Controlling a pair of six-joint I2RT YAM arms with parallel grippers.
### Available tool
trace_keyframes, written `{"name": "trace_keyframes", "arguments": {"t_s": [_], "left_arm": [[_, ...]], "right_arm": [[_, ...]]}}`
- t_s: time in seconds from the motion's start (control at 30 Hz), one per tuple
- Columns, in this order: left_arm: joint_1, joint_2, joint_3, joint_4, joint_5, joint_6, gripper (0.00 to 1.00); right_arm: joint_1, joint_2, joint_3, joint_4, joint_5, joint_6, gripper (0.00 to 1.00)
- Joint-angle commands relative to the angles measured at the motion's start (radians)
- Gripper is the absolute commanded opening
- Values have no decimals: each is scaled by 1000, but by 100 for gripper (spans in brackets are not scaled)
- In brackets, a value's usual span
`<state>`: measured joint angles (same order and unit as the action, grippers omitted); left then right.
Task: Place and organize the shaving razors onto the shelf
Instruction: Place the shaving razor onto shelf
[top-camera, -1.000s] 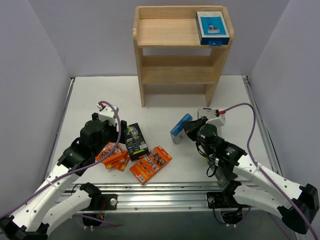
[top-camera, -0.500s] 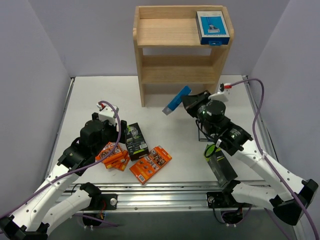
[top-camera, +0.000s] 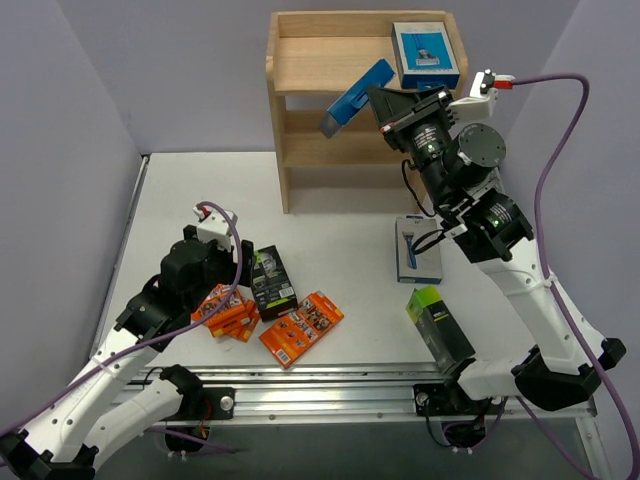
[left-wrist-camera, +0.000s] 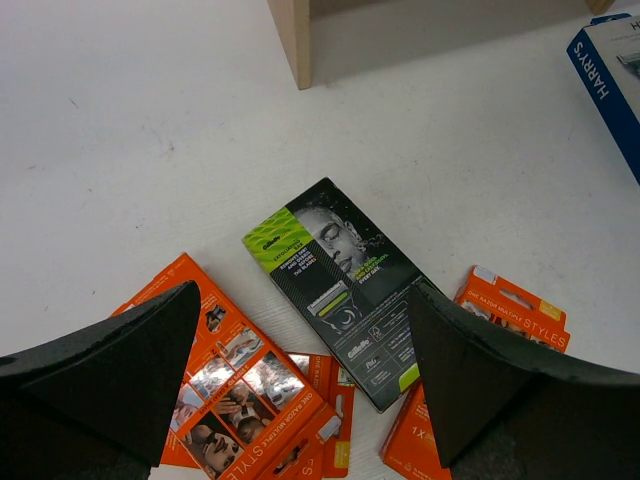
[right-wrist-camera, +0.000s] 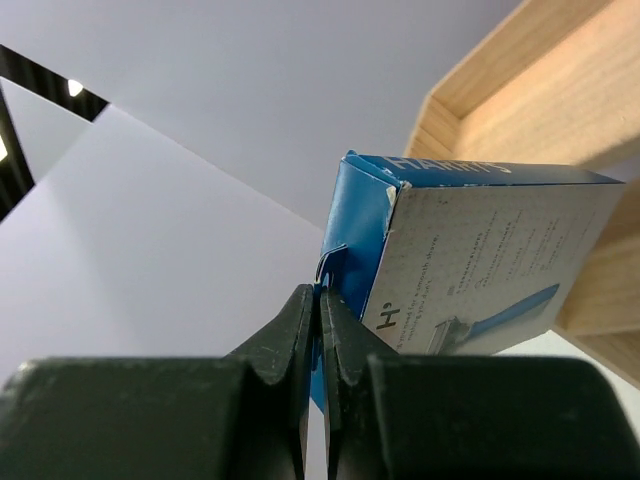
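Note:
My right gripper (top-camera: 385, 100) is shut on the end flap of a blue-and-white razor box (top-camera: 355, 98) and holds it tilted in the air in front of the wooden shelf's (top-camera: 300, 60) top tier; the box (right-wrist-camera: 470, 255) fills the middle and right part of the right wrist view. Another blue-and-white box (top-camera: 426, 55) lies on the top tier at the right. A third (top-camera: 418, 249) lies flat on the table. My left gripper (top-camera: 222, 262) is open above orange packs (left-wrist-camera: 235, 385) and a black-and-lime box (left-wrist-camera: 345, 285). A second black-and-lime box (top-camera: 440, 327) lies near the right arm's base.
Orange packs (top-camera: 301, 327) lie grouped at the front left of the table. The shelf's middle tier (top-camera: 340, 145) holds nothing in view. Grey walls close in on both sides. A metal rail (top-camera: 320, 385) runs along the near edge.
My right arm has lifted the blue box from the table up and back to the shelf's top tier. This uncovered the third blue box and the black-and-lime box. The left arm has not moved.

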<state>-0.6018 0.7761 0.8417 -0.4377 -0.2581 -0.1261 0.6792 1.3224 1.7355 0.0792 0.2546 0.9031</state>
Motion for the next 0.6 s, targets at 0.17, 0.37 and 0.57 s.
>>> {"name": "trace_keyframes", "arguments": {"t_s": [0.17, 0.37, 0.57], "left_arm": [[-7, 5, 3, 28, -6, 2, 94], [-10, 9, 2, 30, -6, 2, 94], [-16, 17, 0, 31, -3, 0, 94]], "right_arm": [[-30, 17, 59, 233, -64, -50, 0], [-61, 67, 96, 307, -106, -23, 0], [-85, 118, 133, 379, -112, -20, 0]]}}
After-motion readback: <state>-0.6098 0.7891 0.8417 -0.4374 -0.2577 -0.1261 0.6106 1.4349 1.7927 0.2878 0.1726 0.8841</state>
